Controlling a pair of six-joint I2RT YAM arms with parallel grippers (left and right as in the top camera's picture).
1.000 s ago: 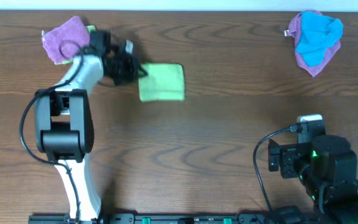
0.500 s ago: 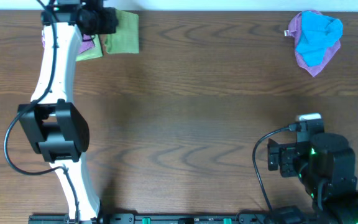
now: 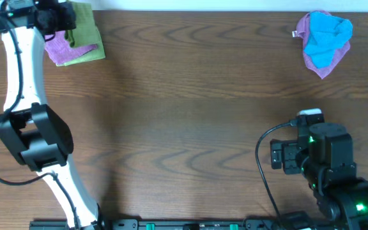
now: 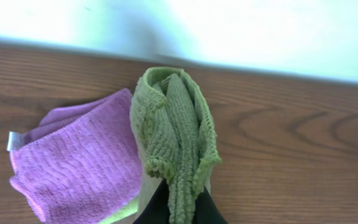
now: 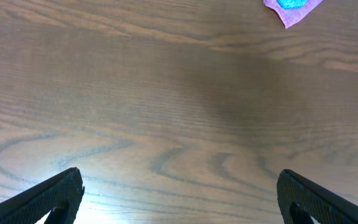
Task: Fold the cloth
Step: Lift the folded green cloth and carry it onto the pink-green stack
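Observation:
The lime-green cloth (image 3: 84, 21) is folded into a small bundle at the table's far left corner. My left gripper (image 3: 57, 18) is shut on its edge. In the left wrist view the cloth (image 4: 176, 127) hangs bunched between my black fingers (image 4: 156, 211), over the right side of a purple cloth (image 4: 73, 162). My right gripper (image 5: 182, 199) is open and empty above bare wood at the near right. Its arm (image 3: 318, 160) is folded back.
The purple cloth (image 3: 61, 50) lies on another light green cloth (image 3: 93, 55) at the far left, next to the table's back edge (image 4: 260, 71). A bright blue cloth (image 3: 326, 35) lies on a second purple cloth (image 3: 318, 64) at the far right.
My left gripper has carried the folded green cloth from the left middle of the table up and left to the far corner, over the purple cloth. The right arm has shifted slightly.

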